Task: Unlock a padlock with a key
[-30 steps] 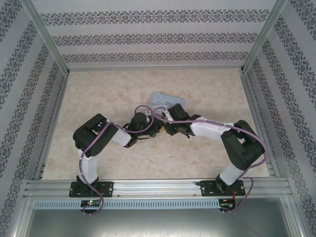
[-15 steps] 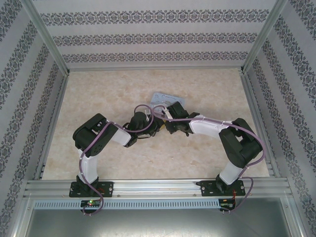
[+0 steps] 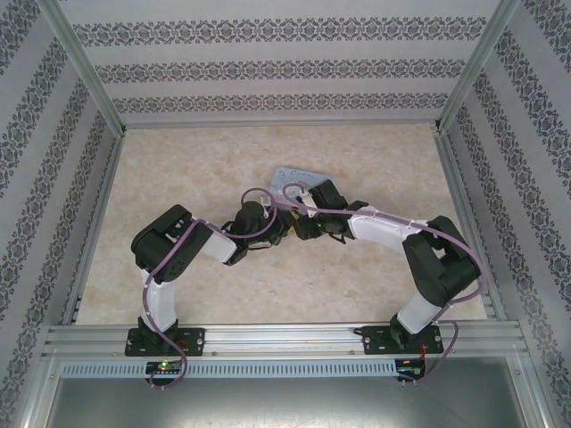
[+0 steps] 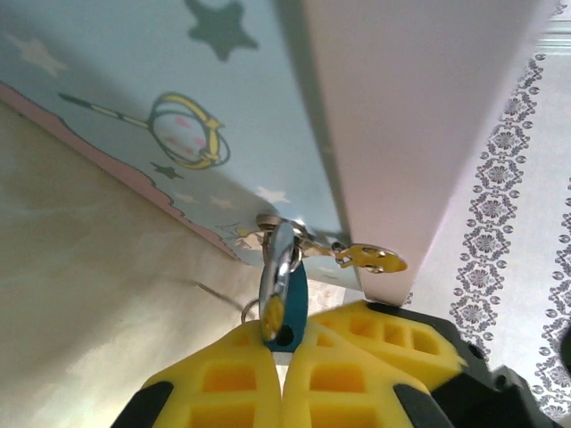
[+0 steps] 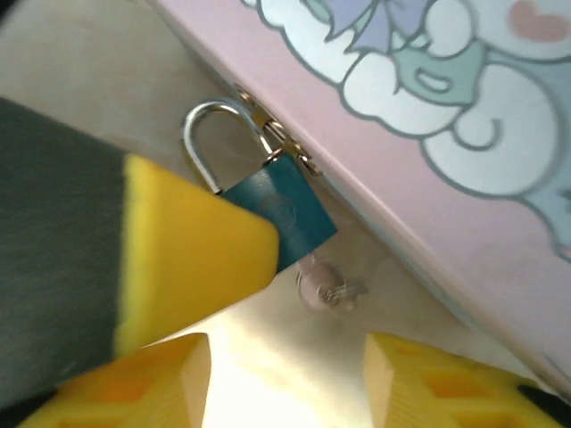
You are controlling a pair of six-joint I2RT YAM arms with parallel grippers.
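The left gripper [image 4: 284,346] is shut beside the padlock [image 4: 293,299]: its yellow fingers [image 4: 223,388] are pressing together by the lower part of the dark teal body. In the right wrist view one of these fingers is covering the left side of the padlock, so I cannot tell if the shackle [image 5: 207,134] is seated in the body or not. The right gripper [image 5: 284,379] is standing spread wide just below the padlock, touching nothing. The padlock's long axis is running diagonally in that view, with the silvery shackle pointing up and left and the bottom of the body pointing down and right. The shackle is passing through the small gold clasp [image 5: 284,147] on the edge of the tin [image 5: 428,169]. A small pale thing is lying just beside the bottom of the body, too blurred to name. The tin is resting on the beige table [image 5: 80,62], and its print is showing stars and a cartoon figure.
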